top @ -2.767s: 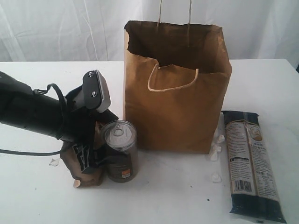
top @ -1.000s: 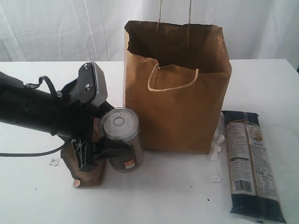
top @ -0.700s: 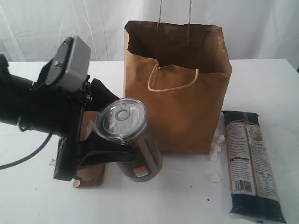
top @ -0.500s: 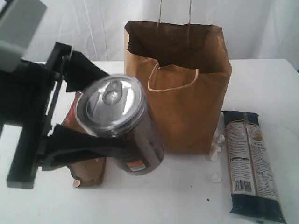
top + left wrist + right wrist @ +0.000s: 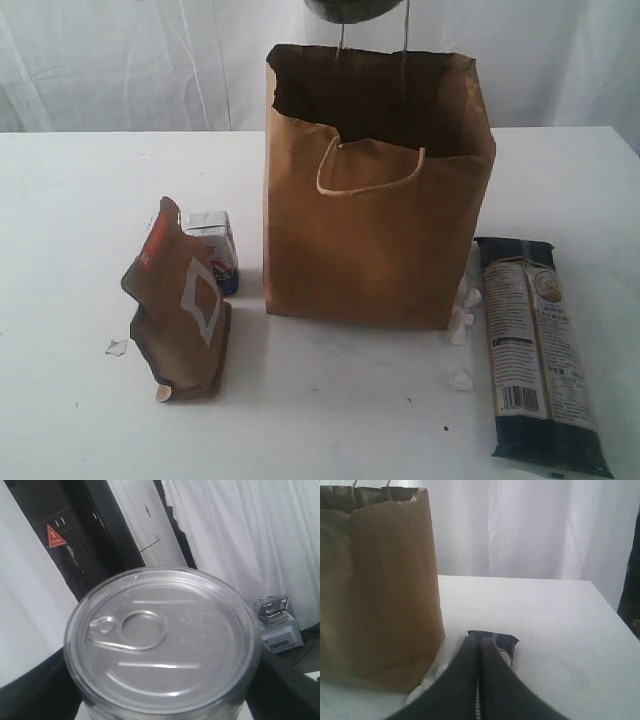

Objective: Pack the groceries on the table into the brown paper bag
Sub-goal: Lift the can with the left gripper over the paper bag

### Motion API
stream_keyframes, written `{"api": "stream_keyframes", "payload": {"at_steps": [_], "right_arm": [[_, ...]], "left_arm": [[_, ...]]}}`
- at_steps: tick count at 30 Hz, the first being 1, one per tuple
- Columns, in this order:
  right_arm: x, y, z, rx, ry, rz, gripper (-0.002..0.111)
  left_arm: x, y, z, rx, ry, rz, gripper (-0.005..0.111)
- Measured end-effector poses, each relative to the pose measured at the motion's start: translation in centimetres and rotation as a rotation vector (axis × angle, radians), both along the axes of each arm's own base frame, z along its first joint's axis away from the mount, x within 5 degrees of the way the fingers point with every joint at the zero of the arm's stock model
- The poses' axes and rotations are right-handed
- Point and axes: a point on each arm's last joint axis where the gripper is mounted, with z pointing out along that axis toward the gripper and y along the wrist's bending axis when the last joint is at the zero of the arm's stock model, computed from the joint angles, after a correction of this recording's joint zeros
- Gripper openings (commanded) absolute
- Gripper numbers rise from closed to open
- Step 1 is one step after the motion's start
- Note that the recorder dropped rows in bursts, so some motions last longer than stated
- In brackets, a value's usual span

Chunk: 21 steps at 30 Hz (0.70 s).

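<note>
White table (image 5: 80, 180), white curtain (image 5: 130, 60) hung behind. From the left, the brown foil pouch (image 5: 180, 310) is stood upright with the small white-blue carton (image 5: 212, 248) tucked just behind. The brown paper bag (image 5: 375, 200) is left open mid-table, and the long dark pasta packet (image 5: 540, 350) is laid flat on the right. The small tin can (image 5: 162, 640) is clamped in the left gripper (image 5: 160, 697), off the table. The right gripper (image 5: 479, 680) is pressed together, nothing held.

1. A white pleated curtain (image 5: 120, 60) fills the exterior view's backdrop from 9 through 12 to 3 o'clock, evenly lit.
2. The left wrist view shows a dark panel (image 5: 85, 545) bearing a red warning triangle (image 5: 54, 535).
</note>
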Motion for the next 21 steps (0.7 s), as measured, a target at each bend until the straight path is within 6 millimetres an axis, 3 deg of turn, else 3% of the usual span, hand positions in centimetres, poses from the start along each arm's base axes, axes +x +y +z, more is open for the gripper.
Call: {"api": "stream_keyframes", "payload": {"at_steps": [9, 21], "right_arm": [[0.0, 0.0, 0.0, 0.0, 0.0, 0.0, 0.0], [0.0, 0.0, 0.0, 0.0, -0.002, -0.001, 0.0]], "left_arm": [[4.7, -2.9, -2.9, 0.042, 0.08, -0.069, 0.0], [7.8, -3.7, -5.7, 0.092, 0.166, 0.056, 0.0]]}}
